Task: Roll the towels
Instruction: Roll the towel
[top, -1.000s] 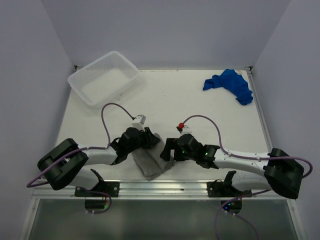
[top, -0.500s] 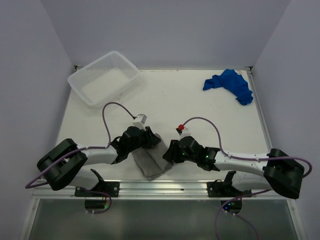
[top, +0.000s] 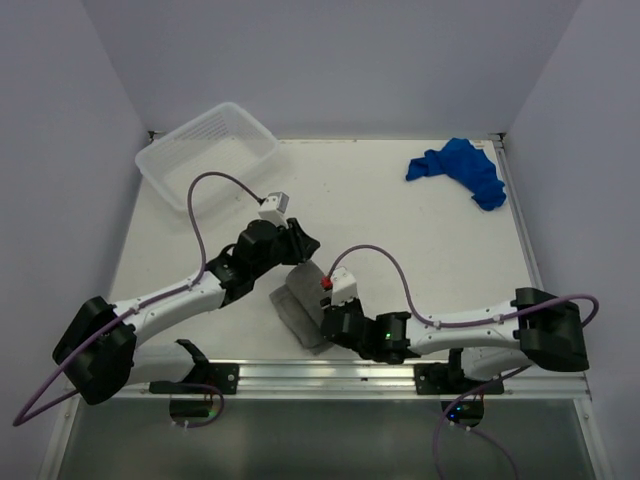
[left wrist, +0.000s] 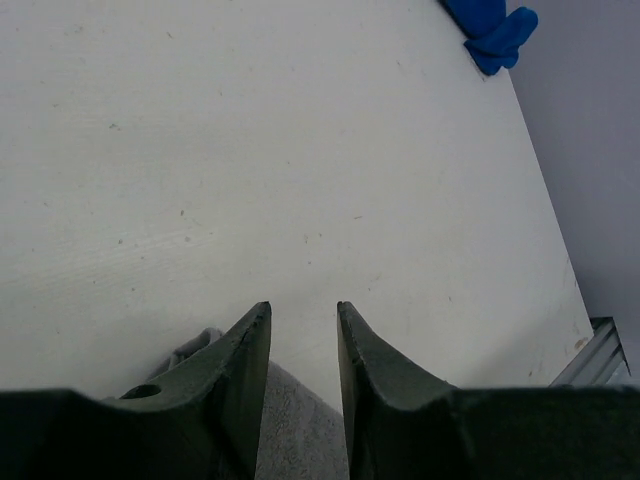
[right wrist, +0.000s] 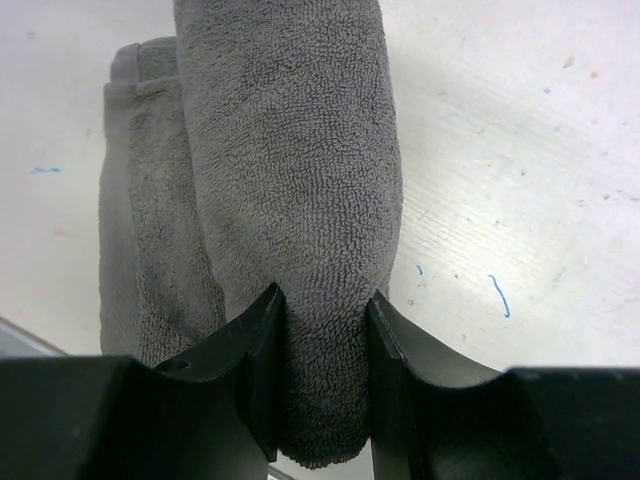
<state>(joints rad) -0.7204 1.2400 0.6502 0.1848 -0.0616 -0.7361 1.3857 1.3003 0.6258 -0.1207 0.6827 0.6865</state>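
Two towels in view. Grey towel [top: 300, 318] lies at the 6 o'clock edge of the white table [top: 400, 240], a narrow strip of looped terry running from 11 to 5 o'clock. In the right wrist view it shows a thick rounded fold, and beside that at 9 o'clock a flatter folded layer with a stitched hem. Right gripper [right wrist: 322, 300] is clamped on the rounded fold, with nap bulging past both black fingers and the fold's end poking out below them. Left gripper [left wrist: 303, 310] sits at the strip's 11 o'clock end, its tapered fingers a narrow slot apart. Bare table shows between the tips and grey pile fills the slot lower down; cannot tell whether it has hold of the cloth. Blue towel [top: 460, 170] is crumpled in a loose heap at the 1 o'clock corner, well apart. Ribbed translucent plastic basket [top: 150, 165] stands at 11 o'clock.
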